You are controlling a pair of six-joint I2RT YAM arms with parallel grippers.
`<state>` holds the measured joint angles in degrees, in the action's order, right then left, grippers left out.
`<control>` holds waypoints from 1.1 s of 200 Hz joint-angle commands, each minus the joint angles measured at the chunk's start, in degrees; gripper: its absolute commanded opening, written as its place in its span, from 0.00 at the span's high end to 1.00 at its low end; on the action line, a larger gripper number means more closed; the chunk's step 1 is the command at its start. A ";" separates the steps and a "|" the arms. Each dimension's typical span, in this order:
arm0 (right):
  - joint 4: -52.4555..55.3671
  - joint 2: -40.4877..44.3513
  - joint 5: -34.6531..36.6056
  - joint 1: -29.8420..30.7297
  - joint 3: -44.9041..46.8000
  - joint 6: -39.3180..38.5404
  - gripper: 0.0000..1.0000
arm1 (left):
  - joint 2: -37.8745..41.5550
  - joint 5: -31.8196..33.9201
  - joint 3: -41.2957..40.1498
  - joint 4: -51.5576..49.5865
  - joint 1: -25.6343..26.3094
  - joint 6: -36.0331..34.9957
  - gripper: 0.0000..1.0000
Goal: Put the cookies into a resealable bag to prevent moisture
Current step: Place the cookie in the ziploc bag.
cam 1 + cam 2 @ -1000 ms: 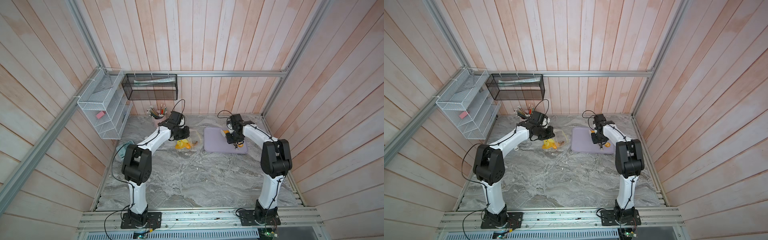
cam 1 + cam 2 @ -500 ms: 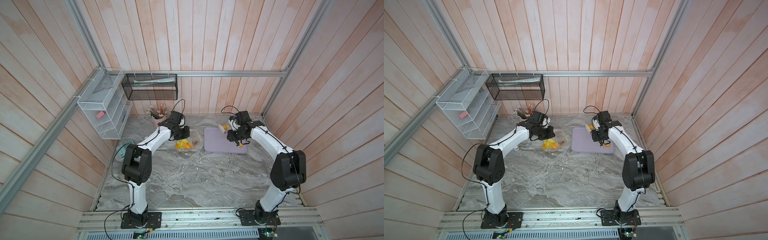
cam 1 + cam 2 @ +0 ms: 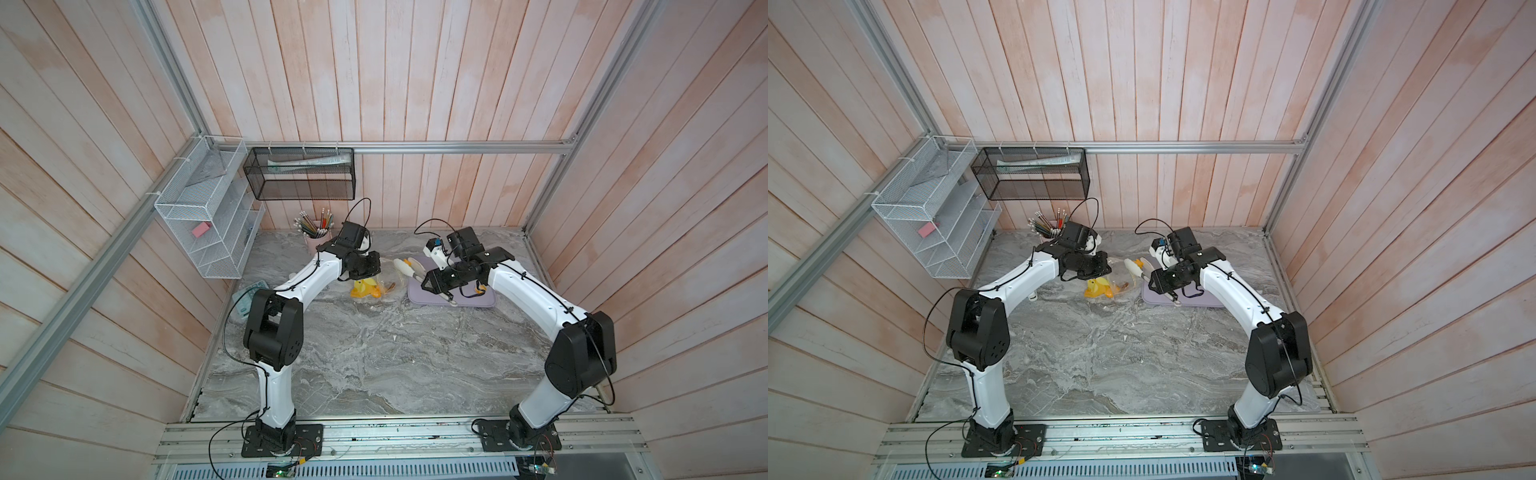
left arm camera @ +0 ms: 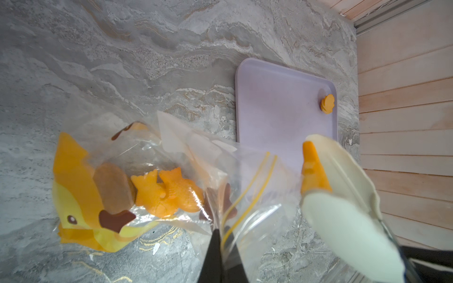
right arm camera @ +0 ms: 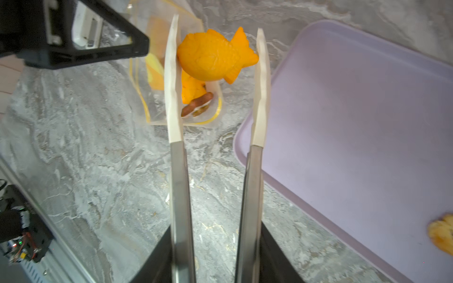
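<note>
Left pincer (image 4: 220, 245) closed on lip of flimsy resealable bag (image 4: 171, 156), 9 o'clock of tray (image 3: 485, 301). Right pincer (image 5: 215, 240) grips tongs (image 5: 179, 183) nipping a light, likely brittle fish cookie (image 5: 213, 56) by its head and tail over the mouth.

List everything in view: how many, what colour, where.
resealable bag: one, clear, on the table
cookies: several, orange and brown, inside the bag
tray: one, lilac, beside the bag
shell cookie: one, orange, on the tray
tongs: one, steel, white tips, at the bag's mouth
fish cookie: one, orange, between the tong tips
pencil cup: one, pink, table's back
wire rack: one, white, left wall
mesh basket: one, black, back wall
left gripper: one, black, shut on the bag
right gripper: one, black, holding the tongs
</note>
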<state>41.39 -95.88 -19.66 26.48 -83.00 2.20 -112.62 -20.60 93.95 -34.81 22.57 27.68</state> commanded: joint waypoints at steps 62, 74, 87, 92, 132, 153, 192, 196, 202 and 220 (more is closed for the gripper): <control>-6.13 -1.93 -6.18 1.78 4.14 3.52 0.57 | -0.06 -0.54 1.90 -0.88 0.24 -0.43 1.00; -6.55 -2.45 -6.27 1.91 4.16 3.78 0.57 | -0.06 -0.59 2.07 -0.87 0.28 -0.41 1.00; -6.77 -3.28 -5.92 1.90 3.97 4.06 0.56 | -0.06 -0.75 2.02 -0.79 0.28 -0.31 1.00; -6.74 -3.62 -6.00 1.90 3.78 4.05 0.55 | 0.04 -0.80 2.02 -0.71 0.24 -0.24 1.00; -6.68 -4.32 -6.77 2.65 2.89 4.01 0.55 | -0.06 -0.61 2.03 -0.60 0.28 -0.08 1.00; -5.26 -4.11 -6.24 3.07 2.83 3.16 0.55 | -0.10 -0.17 2.16 -0.61 0.28 0.18 1.00; -4.60 -1.27 -7.38 3.94 5.07 2.44 0.56 | -0.42 0.84 2.89 -1.52 0.31 -0.17 1.00; -4.43 -0.94 -7.41 4.07 5.31 2.31 0.57 | -0.37 0.90 2.94 -1.65 0.29 -0.25 1.00; -4.43 -0.55 -7.25 4.16 5.75 2.38 0.56 | -0.34 0.99 3.07 -1.90 0.28 -0.49 1.00; -4.58 -0.04 -7.26 4.19 7.01 2.57 0.57 | -0.26 0.29 3.32 -2.43 0.28 -1.43 1.00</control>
<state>36.23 -98.54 -24.80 30.09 -77.52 5.78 -112.62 -20.53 95.33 -36.25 22.57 27.62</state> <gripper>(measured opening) 0.456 0.046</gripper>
